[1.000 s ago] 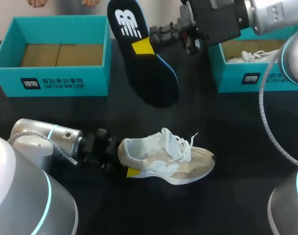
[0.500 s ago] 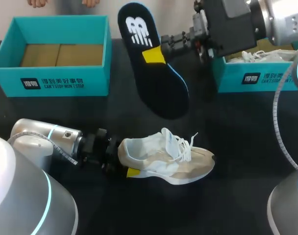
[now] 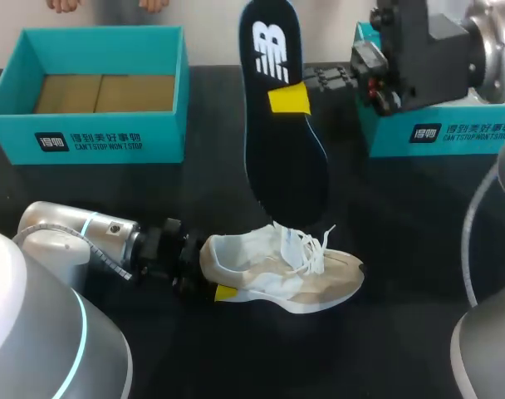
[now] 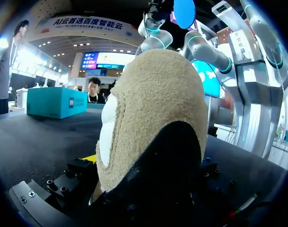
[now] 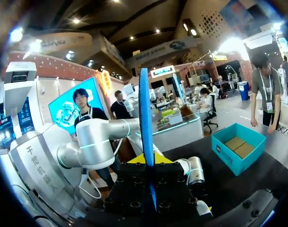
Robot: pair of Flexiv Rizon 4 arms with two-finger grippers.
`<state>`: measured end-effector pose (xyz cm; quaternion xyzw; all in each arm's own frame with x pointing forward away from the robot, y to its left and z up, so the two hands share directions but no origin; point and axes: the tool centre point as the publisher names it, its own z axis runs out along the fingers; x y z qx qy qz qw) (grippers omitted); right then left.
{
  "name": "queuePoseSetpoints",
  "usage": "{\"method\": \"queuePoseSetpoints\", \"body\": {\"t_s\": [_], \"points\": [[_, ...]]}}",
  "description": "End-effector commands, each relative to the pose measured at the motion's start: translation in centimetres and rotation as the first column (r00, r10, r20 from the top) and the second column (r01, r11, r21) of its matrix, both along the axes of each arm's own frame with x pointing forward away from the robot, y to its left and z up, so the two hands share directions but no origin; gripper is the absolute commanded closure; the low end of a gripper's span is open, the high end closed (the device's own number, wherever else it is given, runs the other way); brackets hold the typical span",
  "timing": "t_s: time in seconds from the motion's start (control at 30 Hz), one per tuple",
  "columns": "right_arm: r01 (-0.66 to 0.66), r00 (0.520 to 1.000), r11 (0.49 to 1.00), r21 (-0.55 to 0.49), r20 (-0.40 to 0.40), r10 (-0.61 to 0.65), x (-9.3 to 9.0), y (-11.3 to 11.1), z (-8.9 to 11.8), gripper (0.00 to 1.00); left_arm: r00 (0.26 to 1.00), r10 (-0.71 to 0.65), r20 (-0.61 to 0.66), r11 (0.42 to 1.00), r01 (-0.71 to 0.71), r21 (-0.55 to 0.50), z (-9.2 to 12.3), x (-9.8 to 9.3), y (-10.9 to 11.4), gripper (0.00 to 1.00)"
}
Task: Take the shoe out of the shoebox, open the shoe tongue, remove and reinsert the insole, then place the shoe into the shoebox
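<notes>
A white and beige shoe (image 3: 286,270) lies on its side on the black table, toe to the right, laces loose. My left gripper (image 3: 208,274) stands open at its heel, one yellow fingertip (image 3: 224,292) against the sole; in the left wrist view the fuzzy heel (image 4: 153,113) fills the space between the fingers of the left gripper (image 4: 148,182). My right gripper (image 3: 290,98) is shut on a dark insole (image 3: 277,158) with a white logo, held in the air high over the table, its lower end overlapping the shoe's tongue only in the head view. The right wrist view shows the insole (image 5: 145,118) edge-on in the right gripper (image 5: 150,163).
An open teal shoebox (image 3: 95,133) lined with brown card stands at the back left. A second teal shoebox (image 3: 439,129) stands at the back right, partly behind my right arm. Bare black table lies between the boxes and in front of the shoe.
My right arm has drawn back to the right and swung the insole more upright, its lower end now overlapping the shoe in the head view. The left arm and shoe have not moved.
</notes>
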<state>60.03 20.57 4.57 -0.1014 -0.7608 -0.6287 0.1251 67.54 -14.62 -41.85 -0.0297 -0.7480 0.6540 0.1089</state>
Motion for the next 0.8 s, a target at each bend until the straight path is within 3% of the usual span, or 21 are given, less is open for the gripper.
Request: {"method": "queuePoseSetpoints", "body": {"t_s": [0.03, 0.33, 0.73, 0.8], "points": [[0.036, 0.999, 0.999, 0.023, -0.016, -0.035, -1.49, -1.07, -0.25, 1.0, 1.0, 0.003, 0.0, 1.0, -0.003, 0.0, 0.09, -0.08, -0.02, 1.0], [0.025, 0.998, 1.0, -0.01, -0.061, -0.026, -2.12, -1.07, 0.12, 1.0, 1.0, 0.003, 0.0, 1.0, -0.003, 0.0, 0.09, -0.08, -0.02, 1.0], [0.025, 0.998, 1.0, -0.01, -0.061, -0.026, -2.12, -1.07, 0.12, 1.0, 1.0, -0.002, -0.001, 1.0, 0.002, 0.0, 0.23, 0.03, -0.05, 1.0], [0.025, 0.998, 1.0, -0.01, -0.061, -0.026, -2.12, -1.07, 0.12, 1.0, 1.0, -0.003, -0.007, 1.0, 0.003, 0.01, 0.28, 0.08, 0.0, 0.67]]}}
